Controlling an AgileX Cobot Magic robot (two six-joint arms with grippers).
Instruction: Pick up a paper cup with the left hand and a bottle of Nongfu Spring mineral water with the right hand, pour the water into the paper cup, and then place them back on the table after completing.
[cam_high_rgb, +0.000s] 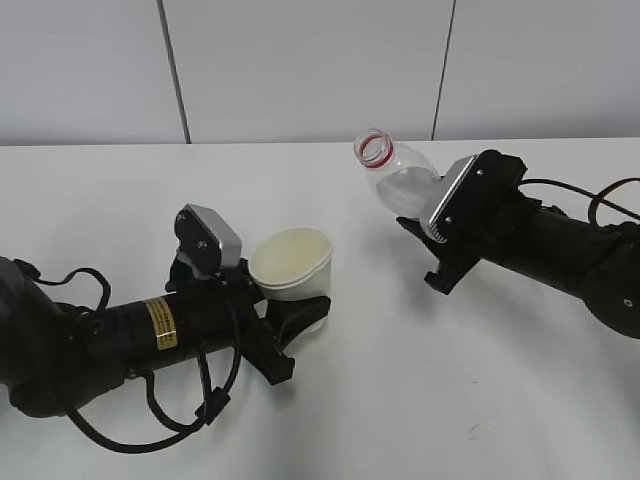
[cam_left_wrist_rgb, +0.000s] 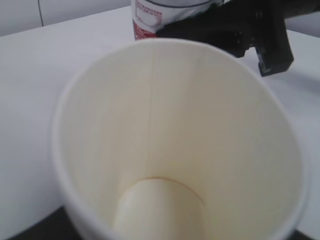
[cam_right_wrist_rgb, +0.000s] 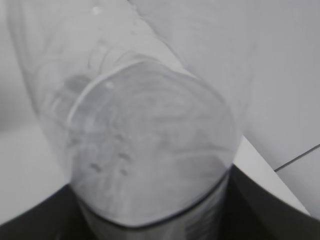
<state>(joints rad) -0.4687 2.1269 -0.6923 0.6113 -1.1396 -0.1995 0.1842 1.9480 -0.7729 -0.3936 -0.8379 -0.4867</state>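
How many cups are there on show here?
1. The paper cup sits left of centre, gripped by the left gripper and tipped away from the bottle. None seems hidden.

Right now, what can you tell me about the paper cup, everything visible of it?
The paper cup is plain cream-white paper with a rolled rim, a vertical seam inside and a round base. It looks empty and dry in the left wrist view. The left hand grips its lower part and holds it tilted, mouth up and leaning away from the bottle, which is apart from it. Whether its base touches the table cannot be told.
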